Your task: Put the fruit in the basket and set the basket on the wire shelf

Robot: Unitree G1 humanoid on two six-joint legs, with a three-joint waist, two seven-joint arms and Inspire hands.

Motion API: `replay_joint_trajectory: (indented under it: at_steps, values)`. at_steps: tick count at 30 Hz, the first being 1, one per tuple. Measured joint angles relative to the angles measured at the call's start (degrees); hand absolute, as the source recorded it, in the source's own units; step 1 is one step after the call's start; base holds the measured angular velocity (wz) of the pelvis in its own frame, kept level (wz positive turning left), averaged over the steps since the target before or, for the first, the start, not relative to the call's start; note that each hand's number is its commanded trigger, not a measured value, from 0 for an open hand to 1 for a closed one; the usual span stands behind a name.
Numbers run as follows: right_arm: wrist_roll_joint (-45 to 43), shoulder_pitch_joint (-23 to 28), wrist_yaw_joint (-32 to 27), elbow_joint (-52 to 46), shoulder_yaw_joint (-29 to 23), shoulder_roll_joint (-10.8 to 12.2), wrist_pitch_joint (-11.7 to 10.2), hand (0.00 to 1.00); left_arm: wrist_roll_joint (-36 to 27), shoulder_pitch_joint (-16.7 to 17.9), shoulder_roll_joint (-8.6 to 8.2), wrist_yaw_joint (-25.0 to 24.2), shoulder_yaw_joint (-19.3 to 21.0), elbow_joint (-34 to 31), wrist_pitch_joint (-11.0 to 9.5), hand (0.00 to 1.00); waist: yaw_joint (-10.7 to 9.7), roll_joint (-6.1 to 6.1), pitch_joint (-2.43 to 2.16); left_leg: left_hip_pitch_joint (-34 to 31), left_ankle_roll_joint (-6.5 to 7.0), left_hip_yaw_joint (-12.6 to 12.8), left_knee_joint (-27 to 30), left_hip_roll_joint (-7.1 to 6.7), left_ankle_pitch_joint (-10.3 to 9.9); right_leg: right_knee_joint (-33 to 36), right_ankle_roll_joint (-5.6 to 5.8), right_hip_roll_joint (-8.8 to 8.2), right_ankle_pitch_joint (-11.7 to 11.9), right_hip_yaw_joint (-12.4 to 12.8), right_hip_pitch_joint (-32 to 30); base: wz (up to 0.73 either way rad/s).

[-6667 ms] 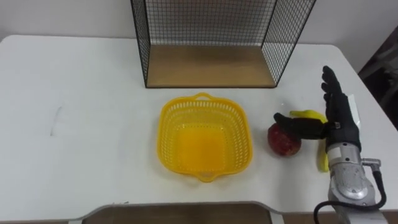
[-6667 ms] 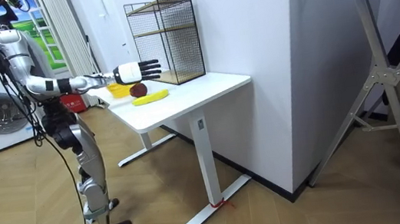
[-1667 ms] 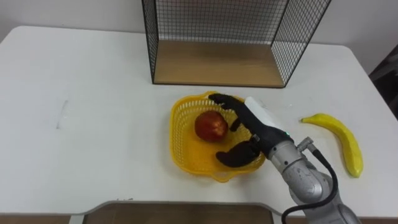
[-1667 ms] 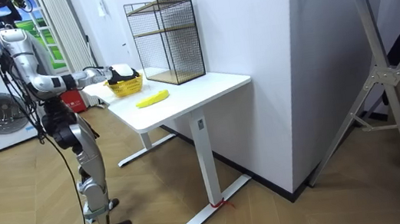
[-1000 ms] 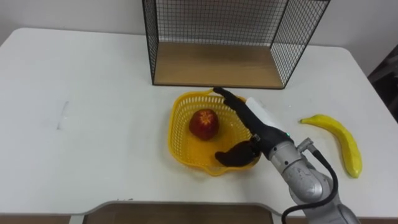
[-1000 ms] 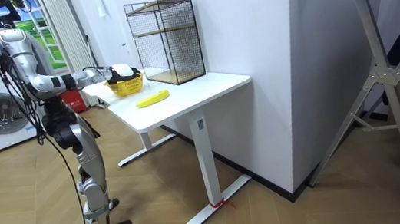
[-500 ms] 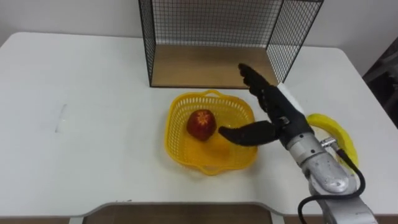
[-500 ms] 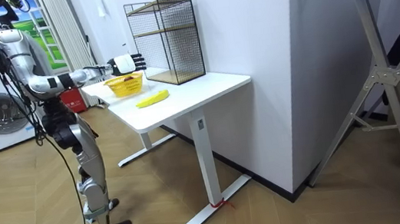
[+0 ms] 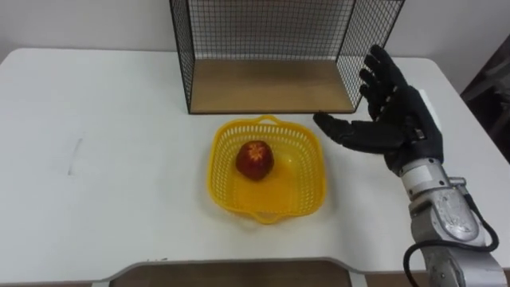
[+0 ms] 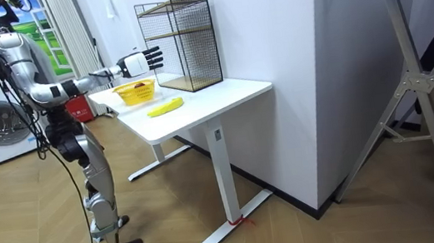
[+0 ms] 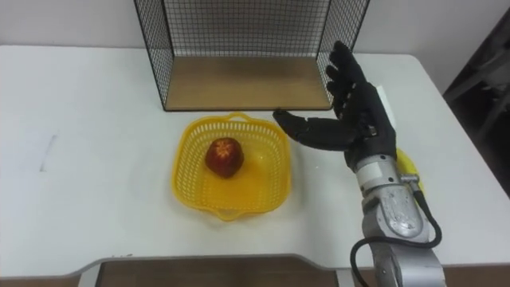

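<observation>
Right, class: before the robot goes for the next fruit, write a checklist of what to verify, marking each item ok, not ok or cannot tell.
1. Apple lies in the basket: ok.
2. Right robot hand open and empty: ok.
3. Banana on the table, nothing on top of it: ok.
4. Room in the basket beside the apple: ok.
5. Shelf bottom level free for the basket: ok.
6. Banana in the basket: not ok.
</observation>
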Motion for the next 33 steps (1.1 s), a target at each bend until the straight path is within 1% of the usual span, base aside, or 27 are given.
replay_joint_trajectory:
  at_steps: [3,7,10,14,16,17,18,19,21,23,26,29,33]
  values:
    - [-0.58,0.00,-1.77,0.00,0.02,-0.03,0.00,0.00,-0.26,0.19,-0.13,0.01,0.72,-0.15,-0.01,0.00,0.06,0.15,-0.07,0.03,-0.01,0.29,0.01,0.04,0.01,0.01,0.00,0.06,0.00,0.39,-0.34,-0.04]
    - [-2.29,-0.03,-5.36,0.00,-0.11,-0.07,0.00,0.00,-0.34,0.70,-0.12,0.02,1.05,-0.02,0.00,0.00,-0.50,-0.10,-0.08,0.07,-0.01,0.33,0.04,0.01,0.01,0.03,0.00,0.05,0.00,0.40,-0.22,-0.01]
    - [-4.05,-0.03,-8.11,0.02,-0.48,-1.09,0.00,0.00,-0.35,0.96,-0.16,0.02,1.52,0.09,0.00,0.00,-1.10,-0.47,0.05,0.16,0.00,0.23,0.11,-0.03,0.01,0.02,0.00,-0.02,0.00,0.29,-0.41,0.00]
    - [-5.14,-0.01,-11.58,0.62,-3.57,-1.31,0.00,0.00,-0.32,1.16,-0.10,0.11,2.10,0.07,0.16,0.00,-1.67,-0.81,0.17,0.23,0.00,0.11,0.04,-0.01,0.01,-0.03,0.00,0.00,0.00,0.21,-0.44,0.00]
    - [-6.32,-0.01,-12.85,1.11,-4.95,-1.34,0.00,0.00,-0.31,1.20,-0.08,0.11,2.09,0.00,0.39,0.00,-1.92,-1.10,0.34,0.11,0.00,0.08,0.01,0.00,0.01,0.02,0.00,0.01,0.00,0.19,-0.46,0.00]
    - [-6.30,-0.04,-13.66,1.50,-5.67,-1.36,0.00,0.00,-0.33,1.21,-0.07,0.11,2.10,-0.12,0.44,0.00,-2.34,-1.48,0.56,0.07,-0.01,0.05,-0.01,0.00,0.02,0.05,0.00,0.02,0.00,0.19,-0.45,0.00]
    - [-6.37,-0.47,-14.07,2.89,-6.38,-1.44,0.00,0.00,-0.29,1.24,-0.02,0.11,2.14,-0.24,0.59,0.00,-2.64,-1.73,0.63,0.00,-0.01,0.05,-0.01,0.00,0.02,0.06,0.00,0.02,0.00,0.21,-0.42,0.00]
    - [-6.41,-0.88,-14.25,3.99,-6.78,-1.45,0.01,0.00,-0.26,1.24,0.01,0.11,2.15,-0.30,0.79,0.00,-2.73,-1.93,0.65,-0.03,-0.01,0.08,-0.01,-0.01,0.02,0.07,0.00,0.02,0.00,0.24,-0.42,0.00]
    - [-6.36,-1.32,-15.51,7.16,-8.27,-1.56,0.14,0.00,-0.09,1.12,0.21,0.10,2.30,-0.67,1.30,0.00,-2.84,-2.74,0.66,-0.11,-0.01,0.12,-0.02,-0.03,0.02,0.06,0.00,0.02,0.00,0.27,-0.49,0.00]
    - [-6.25,-2.05,-16.04,9.18,-9.07,-1.63,0.15,0.00,0.02,1.18,0.50,0.10,2.45,-0.69,1.34,0.00,-2.86,-3.02,0.59,-0.12,-0.01,0.16,-0.06,-0.05,0.01,0.06,0.00,0.02,0.00,0.30,-0.54,0.00]
    - [-6.40,-3.08,-16.76,11.29,-9.15,-2.83,0.15,0.00,0.00,1.19,0.67,0.09,3.41,-1.32,1.42,0.00,-2.90,-2.97,0.55,-0.10,0.00,0.19,-0.05,-0.06,0.01,0.05,0.00,-0.01,0.00,0.32,-0.63,0.00]
    - [-6.52,-3.17,-17.02,11.76,-9.15,-4.05,0.15,0.00,0.01,1.24,0.65,0.08,4.20,-2.20,1.51,0.00,-2.75,-2.59,0.32,-0.25,0.00,0.19,-0.05,-0.06,0.02,0.10,0.00,-0.01,0.00,0.32,-1.25,0.00]
    - [-6.52,-3.18,-17.35,11.82,-9.16,-4.52,0.16,0.00,0.02,1.43,0.68,0.09,4.29,-2.33,1.76,0.00,-2.73,-2.24,0.22,-0.22,0.03,0.21,0.00,-0.05,0.06,0.12,0.00,-0.01,0.00,0.34,-1.24,0.00]
